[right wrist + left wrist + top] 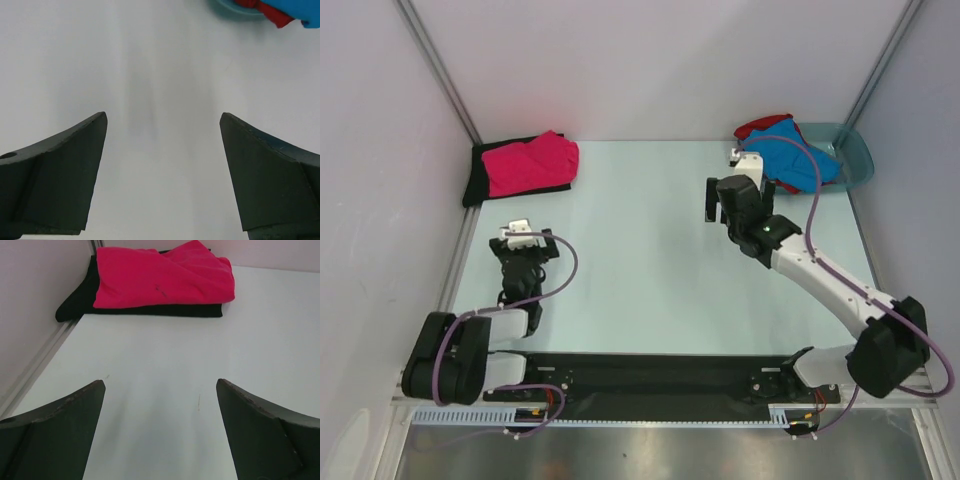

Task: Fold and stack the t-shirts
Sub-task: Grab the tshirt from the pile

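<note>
A folded hot pink t-shirt (530, 163) (160, 275) lies on a folded black t-shirt (476, 182) (150, 311) in the far left corner of the table. A crumpled bright blue t-shirt (798, 160) (300, 7) and a red t-shirt (765, 125) (267, 15) sit in the teal tub (855, 150) (235, 9) at the far right. My left gripper (520, 240) (160, 410) is open and empty, a short way in front of the pink and black pile. My right gripper (728, 205) (163, 150) is open and empty over bare table, just left of the tub.
Pale walls close in the table (640, 250) on the left, back and right, with metal posts in the far corners. Both arm bases stand on a black rail (650, 375) at the near edge. Purple cables loop off both arms.
</note>
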Controlling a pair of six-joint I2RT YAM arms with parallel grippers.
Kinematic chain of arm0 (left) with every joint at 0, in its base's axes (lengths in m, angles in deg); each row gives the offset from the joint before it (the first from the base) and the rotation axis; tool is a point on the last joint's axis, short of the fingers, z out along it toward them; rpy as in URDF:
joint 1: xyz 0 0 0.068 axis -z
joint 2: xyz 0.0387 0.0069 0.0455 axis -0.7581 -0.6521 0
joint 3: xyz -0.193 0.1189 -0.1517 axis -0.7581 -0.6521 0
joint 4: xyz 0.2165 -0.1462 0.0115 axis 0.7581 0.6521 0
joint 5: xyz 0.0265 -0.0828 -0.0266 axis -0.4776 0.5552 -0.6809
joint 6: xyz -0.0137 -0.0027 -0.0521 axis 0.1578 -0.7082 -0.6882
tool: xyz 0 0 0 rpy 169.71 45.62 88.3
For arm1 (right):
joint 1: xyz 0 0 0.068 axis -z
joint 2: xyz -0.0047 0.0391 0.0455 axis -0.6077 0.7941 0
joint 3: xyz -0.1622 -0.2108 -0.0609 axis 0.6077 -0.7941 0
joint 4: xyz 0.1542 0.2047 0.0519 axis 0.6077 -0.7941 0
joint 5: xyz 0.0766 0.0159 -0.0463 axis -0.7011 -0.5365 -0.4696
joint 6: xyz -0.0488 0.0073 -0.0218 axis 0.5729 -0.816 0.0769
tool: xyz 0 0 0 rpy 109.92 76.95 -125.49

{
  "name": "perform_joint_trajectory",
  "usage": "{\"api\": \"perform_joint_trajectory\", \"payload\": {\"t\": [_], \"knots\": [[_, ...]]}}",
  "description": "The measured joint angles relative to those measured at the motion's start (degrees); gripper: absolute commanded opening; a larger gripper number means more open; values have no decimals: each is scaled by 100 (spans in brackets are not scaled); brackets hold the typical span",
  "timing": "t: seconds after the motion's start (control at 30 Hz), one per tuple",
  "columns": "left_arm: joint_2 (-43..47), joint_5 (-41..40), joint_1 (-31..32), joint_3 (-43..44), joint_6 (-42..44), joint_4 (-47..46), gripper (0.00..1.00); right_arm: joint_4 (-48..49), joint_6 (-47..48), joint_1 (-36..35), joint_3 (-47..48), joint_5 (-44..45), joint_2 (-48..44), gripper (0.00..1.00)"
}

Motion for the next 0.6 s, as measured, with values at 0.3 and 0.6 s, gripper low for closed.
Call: {"api": "perform_joint_trajectory", "payload": {"t": [0.3,0.6], "knots": [[1075,118,17,2275,-127,3508,100,107,297,0,-201,-103,-695,100],[1482,1941,31,3709,-866,5344,100,236,566,0,-175,-68,-577,100]]}}
